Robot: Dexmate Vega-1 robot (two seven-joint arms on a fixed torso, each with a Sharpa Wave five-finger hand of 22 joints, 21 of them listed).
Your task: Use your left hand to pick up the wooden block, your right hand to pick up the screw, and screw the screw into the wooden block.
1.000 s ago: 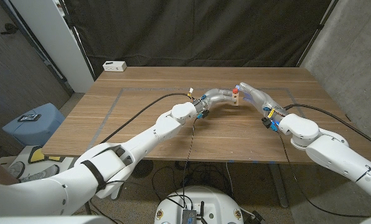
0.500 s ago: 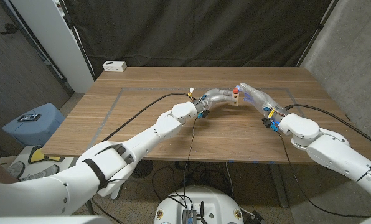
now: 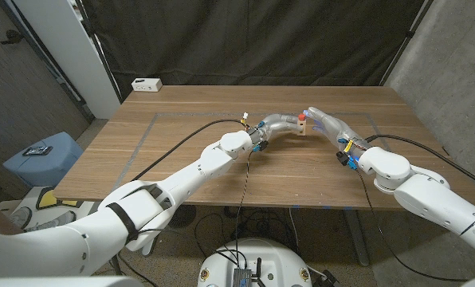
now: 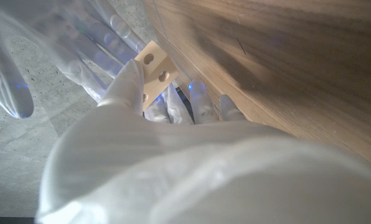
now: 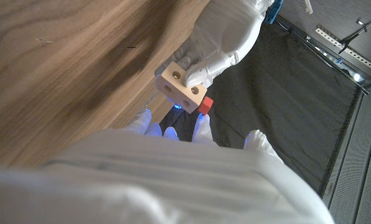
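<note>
almost nothing changes over the last second: both arms sit in the same pose at upper centre of the head view, hands meeting above the table (image 3: pixel 182 151). the right arm drifts a hair outward at the forearm, no more. judgement: the screwing step is under way or stalled, with the fine turning too small to read at this rate.

left hand (image 3: pixel 281 123) grasps the block (image 3: pixel 300 127), fingers wrapped round it; in the right wrist view the block (image 5: pixel 182 87) shows light wood with round holes on its faces, a finger covering part of one face. right hand (image 3: pixel 321 121) is at the block from the other side with fingers open and extended toward it. the screw (image 3: pixel 301 116) shows as a small red head at the block's top, and the red bit (image 5: pixel 204 104) sits right against the block in the right wrist view. the right hand does not pinch it, its fingers are open.

surface: brown wood-grain table, faint taped rectangle outline on it, black cables trailing off both wrists. a white power strip (image 3: pixel 147 84) lies at the upper-left corner. room: black curtain behind, grey wall at right, a blue stool (image 3: pixel 42 158) on the floor at left.
</note>
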